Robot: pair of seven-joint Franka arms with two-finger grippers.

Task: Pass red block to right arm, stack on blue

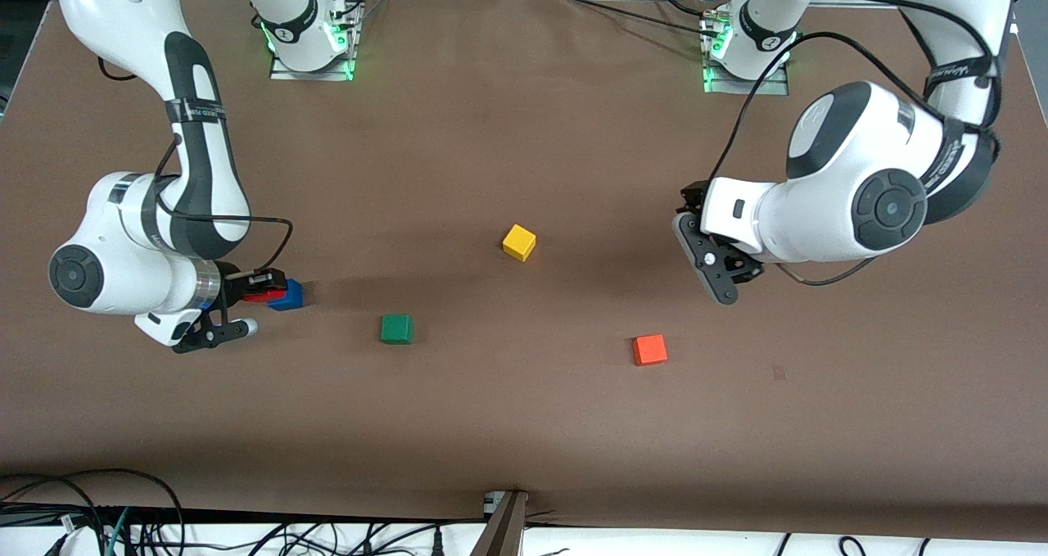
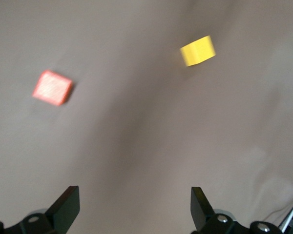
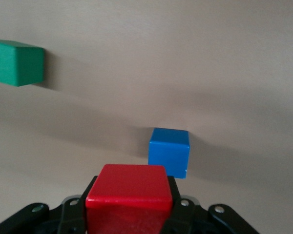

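Red block [image 3: 128,195], a small rigid cube, likely light, sits pinched on opposite flat faces by right gripper [image 1: 246,290], low-left in the front view over blue cube [image 1: 288,296]; left gripper [image 2: 134,207] waits spread.

- The brown table [image 1: 524,114] carried four small cubes lying directly on it.
- A blue cube [image 1: 288,296] sat toward the right arm's end.
- A green cube [image 1: 396,328] lay nearer the middle.
- A yellow cube [image 1: 519,242] sat mid-table, farther from the front camera.
- An orange cube [image 1: 650,350] lay toward the left arm's end.
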